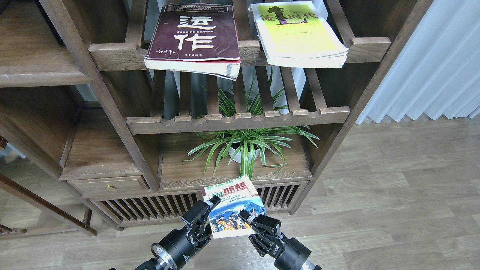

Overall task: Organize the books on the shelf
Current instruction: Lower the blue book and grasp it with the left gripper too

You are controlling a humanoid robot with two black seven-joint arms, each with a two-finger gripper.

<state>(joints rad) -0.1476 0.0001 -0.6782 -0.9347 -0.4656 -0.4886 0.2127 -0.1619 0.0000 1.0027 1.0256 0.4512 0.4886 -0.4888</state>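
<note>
You have three books on count: one maroon book point(194, 35), one yellow-green book point(298, 33), one white book point(233, 204) (colourful cover). One potted plant point(247, 144). Two grippers.

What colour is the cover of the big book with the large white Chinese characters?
Dark maroon. The big book lies on the top slatted rack, clearest in the head view.

Spider plant point(247, 144) in white pot point(238, 154) sits on the lower board, under my view of the slatted rack point(240, 118). Small drawer with brass knob point(110, 188) lower left. White curtain point(431, 63) hangs right, above wood-plank floor point(393, 195).
</note>
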